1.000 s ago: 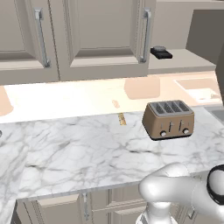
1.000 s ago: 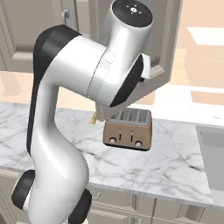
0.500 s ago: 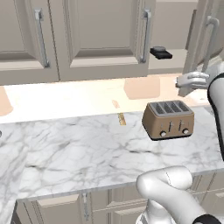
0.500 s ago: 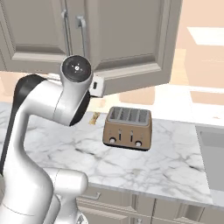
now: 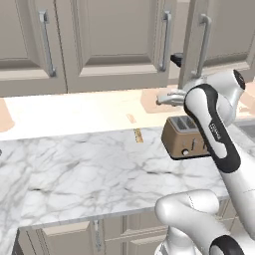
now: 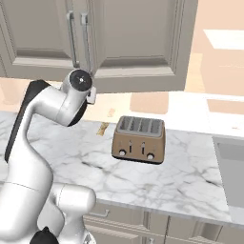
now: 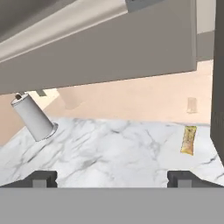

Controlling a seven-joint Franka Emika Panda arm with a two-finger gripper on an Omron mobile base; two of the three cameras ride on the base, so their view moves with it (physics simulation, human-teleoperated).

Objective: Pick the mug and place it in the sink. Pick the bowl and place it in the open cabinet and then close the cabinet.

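My gripper [image 7: 111,178] is open with nothing between its fingertips [image 7: 41,178], and it looks along the marble counter [image 7: 109,144]. In the left base view the gripper [image 5: 161,99] hangs above the toaster [image 5: 185,140], just below the cabinet's [image 5: 226,30] swung-out door [image 5: 195,47] with its long bar handle. That door's dark edge [image 7: 218,78] runs down the right side of the hand view. The sink [image 6: 232,164] shows as a grey recess at the counter's right end. The mug is out of view, and the bowl is partly in view inside the open cabinet.
A bronze toaster [image 6: 139,139] stands mid-counter. A yellow packet [image 7: 188,140] lies by the wall, also seen as a packet [image 5: 138,135] left of the toaster. A white cylinder [image 7: 33,117] stands far along the counter. Shut wall cabinets [image 5: 109,40] hang overhead.
The arm has swung down from high in front of the right camera to just above the toaster. The cabinet door has come into the left base view and moved leftward.
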